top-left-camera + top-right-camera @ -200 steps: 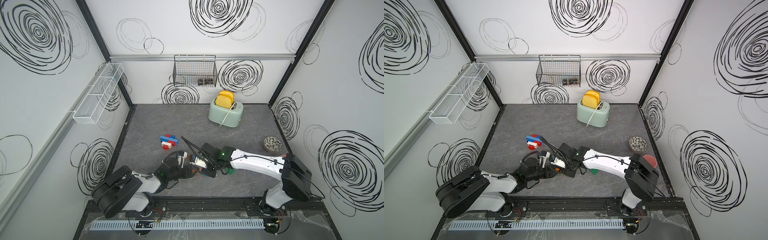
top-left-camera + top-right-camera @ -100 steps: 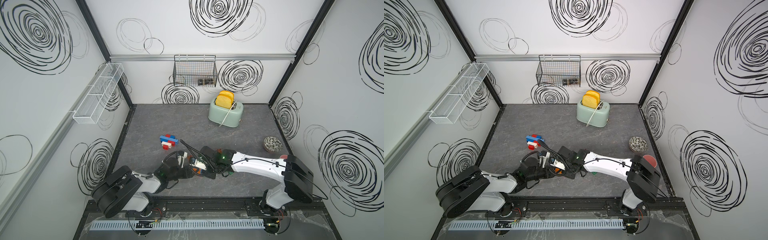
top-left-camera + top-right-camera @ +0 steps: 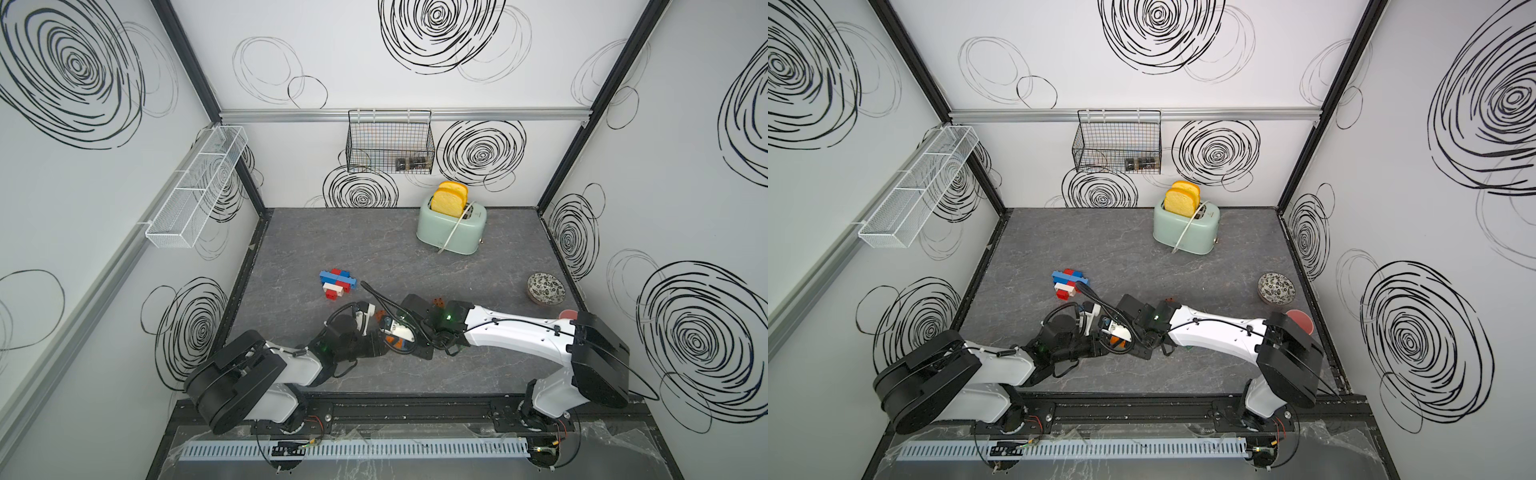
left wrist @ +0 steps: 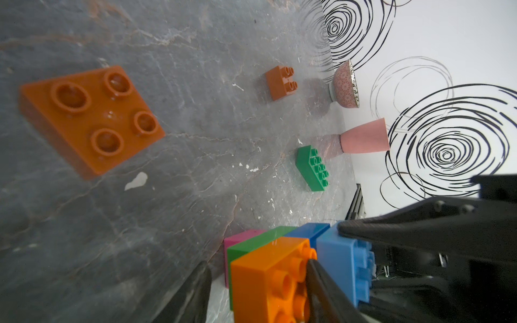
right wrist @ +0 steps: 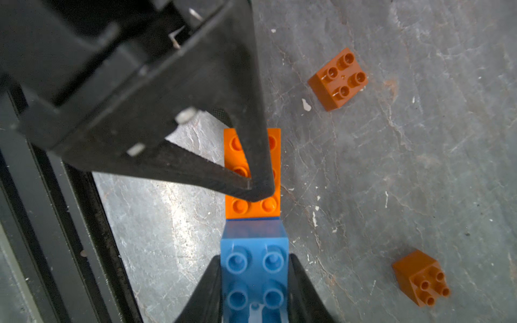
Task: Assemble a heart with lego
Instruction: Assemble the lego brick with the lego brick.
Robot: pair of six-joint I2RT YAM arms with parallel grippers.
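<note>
Here the right gripper [image 5: 254,257] has its jaws clamped on the blue brick [image 5: 253,282] of a lego stack [image 4: 257,242] at the front of the bench [image 3: 374,249]. The left gripper [image 4: 257,264] straddles its orange brick [image 5: 253,209], jaws partly apart, grip unclear. Uneven pressing could split the joint or skew the stack. Both top views bury it under wrists and cables.

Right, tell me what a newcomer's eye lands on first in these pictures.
First, two grippers nose to nose at the front middle of the grey stone-look table: the right gripper clamps a light-blue studded plastic brick right beside an orange studded brick, where the left gripper rests its tips. Next, the mint-green toaster holding two yellow toast slices at the back, and the bold black swirls on the white walls.
</note>
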